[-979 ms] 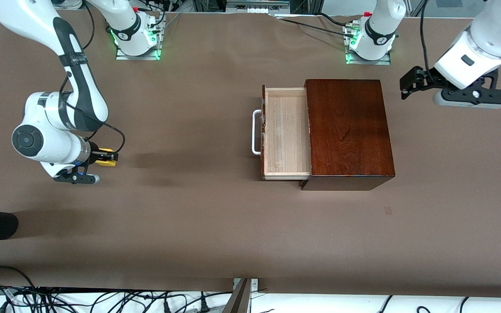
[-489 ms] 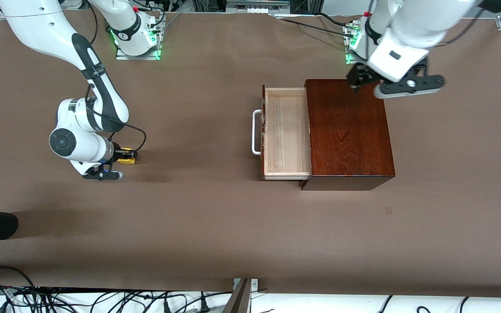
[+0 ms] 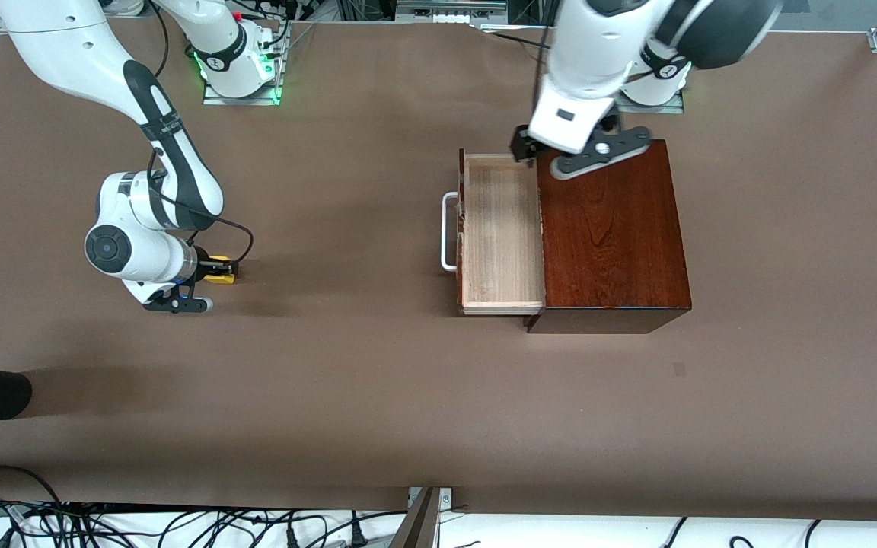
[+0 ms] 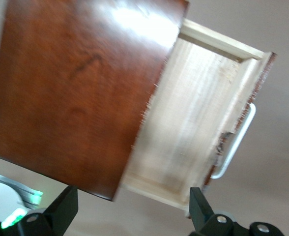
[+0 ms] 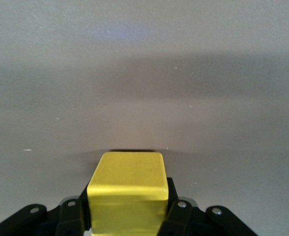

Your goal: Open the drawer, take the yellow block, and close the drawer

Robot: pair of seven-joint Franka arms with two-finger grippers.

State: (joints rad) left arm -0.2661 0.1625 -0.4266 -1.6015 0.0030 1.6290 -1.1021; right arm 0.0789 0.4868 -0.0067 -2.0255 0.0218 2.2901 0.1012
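The drawer (image 3: 501, 232) stands pulled out of the mahogany box (image 3: 612, 232) toward the right arm's end of the surface, empty, its white handle (image 3: 448, 231) outermost. The left gripper (image 3: 524, 152), fingers apart, hangs over the drawer's corner at the box (the nearer arm for pushing). The right gripper (image 3: 219, 271), well apart, is clamped on the yellow block (image 5: 126, 189).

Drawer (image 3: 501, 232) (pulled out) toward right arm's end

Bright overhead light; box (image 4: 80, 93) glare, perhaps motion-blurred.
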